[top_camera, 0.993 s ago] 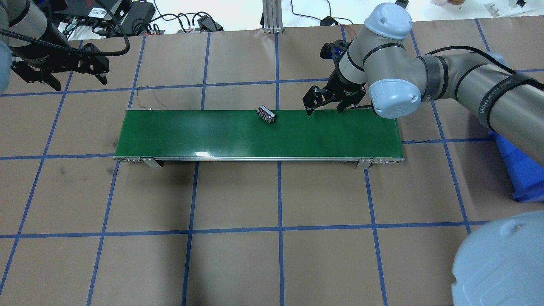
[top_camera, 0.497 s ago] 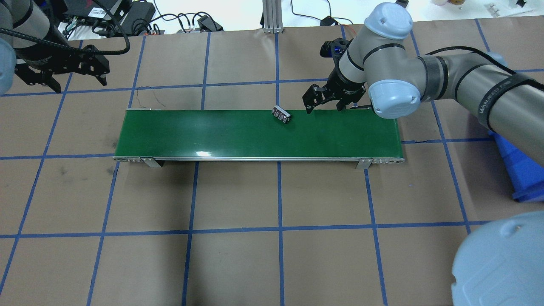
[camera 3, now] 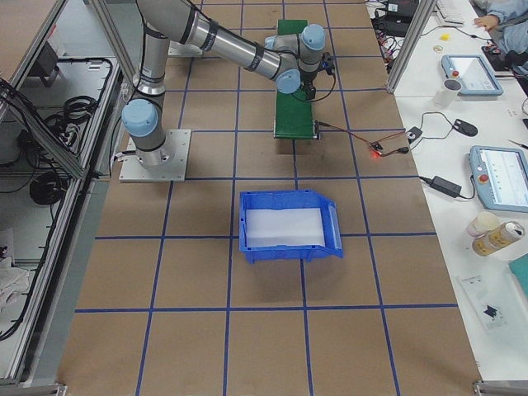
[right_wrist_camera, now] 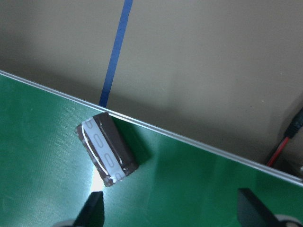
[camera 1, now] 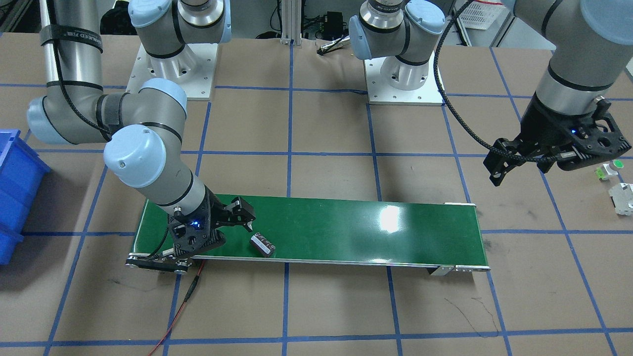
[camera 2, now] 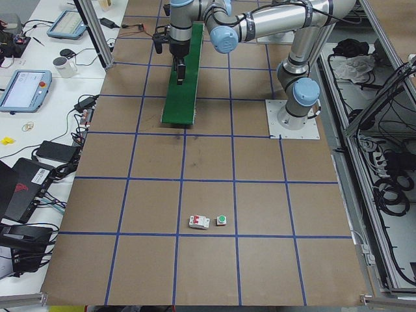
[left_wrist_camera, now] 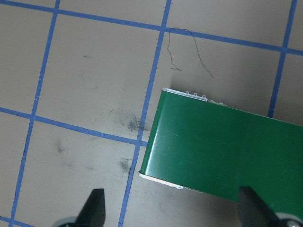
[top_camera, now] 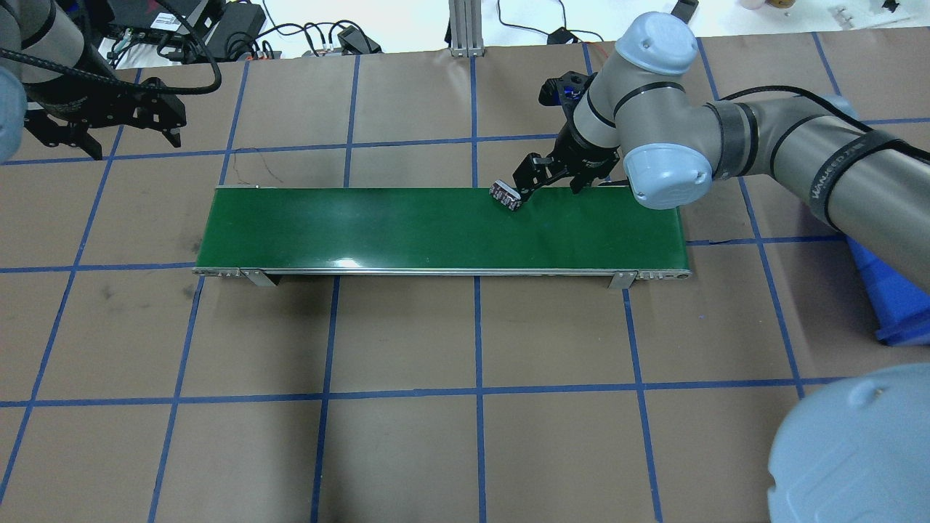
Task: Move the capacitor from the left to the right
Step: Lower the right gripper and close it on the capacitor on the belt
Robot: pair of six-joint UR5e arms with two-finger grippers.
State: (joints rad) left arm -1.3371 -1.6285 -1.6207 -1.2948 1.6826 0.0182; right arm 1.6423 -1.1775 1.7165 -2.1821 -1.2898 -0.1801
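Capacitor [top_camera: 506,196] lies on the green belt [top_camera: 363,229], at its far edge (the side away from the robot), a little right of the middle. Right gripper [top_camera: 550,187] hangs low beside it with fingers spread wide, one tip just by the part, perhaps touching; hard to tell from here. Left gripper [top_camera: 136,140] hovers beyond the belt's left end, spread too, holding nothing.

white lettering on a black arm strap [top_camera: 843,171], too blurred to read, no other text
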